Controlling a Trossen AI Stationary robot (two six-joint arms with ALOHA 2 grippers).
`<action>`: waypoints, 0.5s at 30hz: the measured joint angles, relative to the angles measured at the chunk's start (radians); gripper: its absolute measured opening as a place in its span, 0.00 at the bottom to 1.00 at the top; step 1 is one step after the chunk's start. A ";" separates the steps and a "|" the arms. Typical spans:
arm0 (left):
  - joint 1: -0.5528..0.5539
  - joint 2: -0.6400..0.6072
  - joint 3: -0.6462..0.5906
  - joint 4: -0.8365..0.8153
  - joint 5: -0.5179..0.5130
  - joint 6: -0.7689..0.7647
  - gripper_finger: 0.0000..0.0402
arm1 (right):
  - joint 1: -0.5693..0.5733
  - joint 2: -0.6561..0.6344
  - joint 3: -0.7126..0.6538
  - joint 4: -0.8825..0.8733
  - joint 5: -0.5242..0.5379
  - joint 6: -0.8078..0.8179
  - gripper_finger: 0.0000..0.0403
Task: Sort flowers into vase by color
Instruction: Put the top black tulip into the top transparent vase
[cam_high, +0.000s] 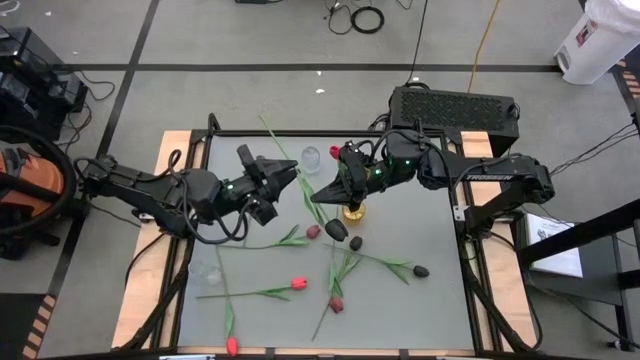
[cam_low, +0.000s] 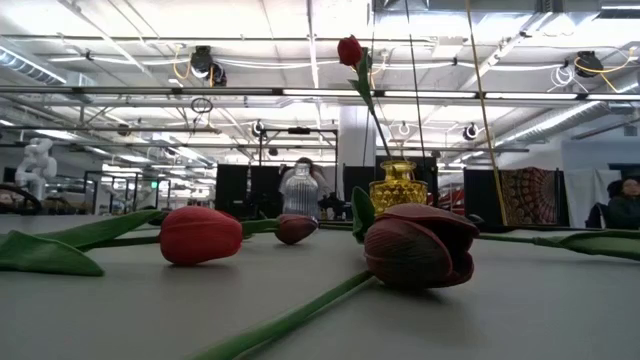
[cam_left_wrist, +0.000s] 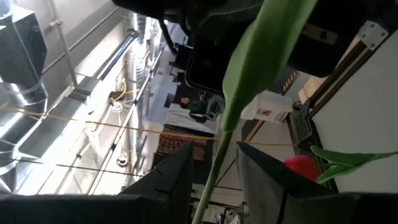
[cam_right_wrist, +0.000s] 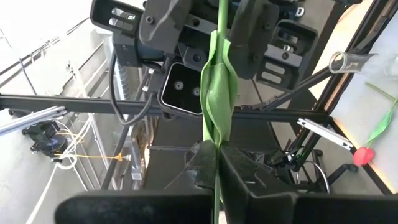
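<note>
- Two dark arms meet over the middle of the grey table (cam_high: 420, 300), and both hold the same flower.
- The held flower (cam_low: 350, 50) is a black tulip with a long green stem. It is up in the air, with its black head toward the front.
- The bottom of its stem points to the back left, away from the yellow vase (cam_low: 398, 186).
- The right gripper (cam_right_wrist: 219, 163) is pressed tight on the green stem and its leaf, high above the table.
- The left gripper (cam_left_wrist: 212, 167) has its fingers a bit apart with the same stem between them. I cannot tell if the fingers touch the stem.
- A clear vase (cam_low: 299, 190) stands near the yellow vase, at the back of the table.
- More tulips lie flat on the table in front of the vases.
- A bright red tulip (cam_low: 200, 235) lies near the front. A dark red tulip (cam_low: 420, 245) lies beside it.
- A black tulip (cam_high: 421, 270) lies well off to the right side.
- Another red tulip (cam_high: 232, 346) lies at the front edge of the table.
</note>
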 joint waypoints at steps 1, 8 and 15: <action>-0.002 0.000 0.000 0.003 0.000 0.000 0.32 | 0.000 0.000 0.000 0.000 0.000 -0.001 0.00; -0.004 0.000 0.000 0.007 0.005 -0.001 0.32 | 0.000 0.000 0.000 0.000 0.000 -0.002 0.00; -0.004 0.000 0.000 0.007 0.005 -0.004 0.32 | 0.000 0.000 0.000 0.000 0.000 -0.002 0.00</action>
